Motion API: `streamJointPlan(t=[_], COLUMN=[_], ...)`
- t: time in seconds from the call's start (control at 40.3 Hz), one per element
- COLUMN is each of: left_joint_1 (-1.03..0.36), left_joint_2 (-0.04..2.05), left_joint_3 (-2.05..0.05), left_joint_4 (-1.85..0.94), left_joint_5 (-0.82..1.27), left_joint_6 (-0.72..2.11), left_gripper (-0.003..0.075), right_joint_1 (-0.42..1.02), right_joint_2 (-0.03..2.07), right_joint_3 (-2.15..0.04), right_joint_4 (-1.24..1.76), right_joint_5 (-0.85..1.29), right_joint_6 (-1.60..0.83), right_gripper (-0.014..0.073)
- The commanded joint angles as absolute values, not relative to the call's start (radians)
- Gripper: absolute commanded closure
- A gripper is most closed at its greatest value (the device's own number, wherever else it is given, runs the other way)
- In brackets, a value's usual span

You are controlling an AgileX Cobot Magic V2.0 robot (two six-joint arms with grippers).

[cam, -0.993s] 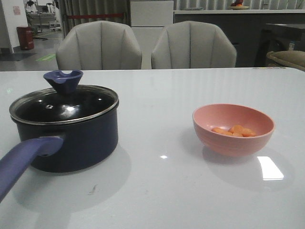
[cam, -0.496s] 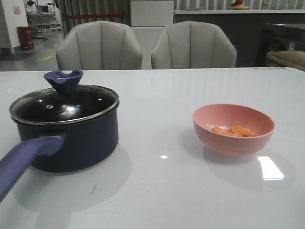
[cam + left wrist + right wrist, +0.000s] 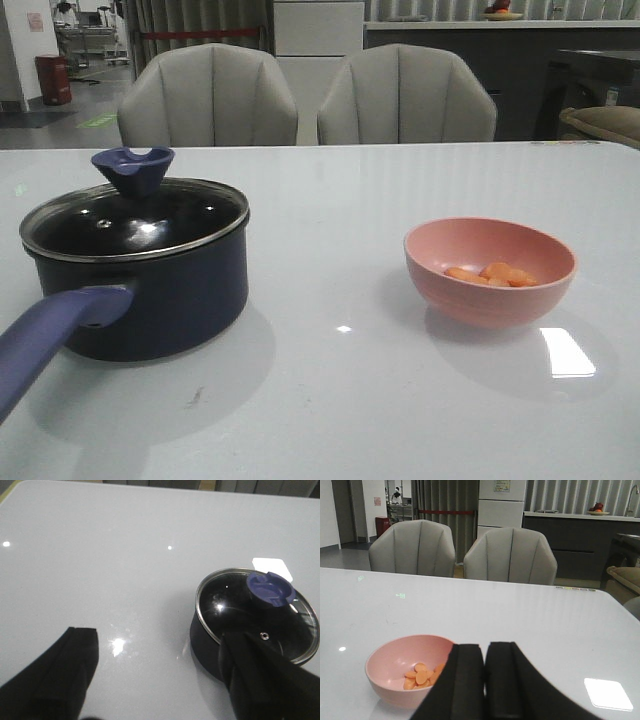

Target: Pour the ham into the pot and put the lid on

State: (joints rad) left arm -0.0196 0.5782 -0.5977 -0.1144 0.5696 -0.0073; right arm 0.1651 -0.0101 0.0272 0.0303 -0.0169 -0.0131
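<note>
Left gripper (image 3: 155,675) is spread wide over the counter (image 3: 340,400) with the pot (image 3: 240,630) just beside it, the lid (image 3: 265,605) still on, while right gripper (image 3: 485,680), fingers pressed together and empty, hangs near the pink bowl (image 3: 395,670) holding the ham (image 3: 422,675), so nothing is done yet.

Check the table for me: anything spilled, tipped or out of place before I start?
Nothing stands out. The lid sits level on the pot, the ham is all inside the upright pink bowl, and no pieces lie on the table.
</note>
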Motion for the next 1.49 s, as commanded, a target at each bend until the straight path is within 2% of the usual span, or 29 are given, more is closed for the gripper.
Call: streamJointPlan(t=[0.0,0.298,0.695,0.993,1.191,1.464], left_joint_1=[-0.021,-0.04,-0.35,-0.466,-0.499,-0.492], left_joint_2=[0.681,1.008,1.348,1.556,1.658,1.718], left_joint_3=[-0.7,-0.961,-1.224,-1.436,-1.532,-1.539], left_joint_4=[-0.117,-0.119,-0.094,0.081,0.145,0.145], left_joint_5=[0.556,0.71,0.798,0.911,0.999,1.009], left_joint_6=[-0.013,-0.009,-0.054,-0.251,-0.328,-0.366], left_gripper=[0.0164,0.0164,0.0166,0.0166,0.0166,0.0166], right_joint_1=[0.158,0.158,0.158,0.158,0.158,0.158], right_joint_2=[-0.03,-0.03,-0.031,-0.031,-0.031,-0.031], right_joint_3=[0.022,0.022,0.022,0.022,0.022,0.022], right_joint_4=[0.03,0.03,0.03,0.03,0.03,0.03], right_joint_5=[-0.109,-0.109,-0.109,-0.109,-0.109,-0.109], right_joint_6=[-0.021,-0.021,-0.021,-0.021,-0.021,-0.021], right_gripper=[0.0435,0.0435,0.0435,0.0435,0.0435,0.0435])
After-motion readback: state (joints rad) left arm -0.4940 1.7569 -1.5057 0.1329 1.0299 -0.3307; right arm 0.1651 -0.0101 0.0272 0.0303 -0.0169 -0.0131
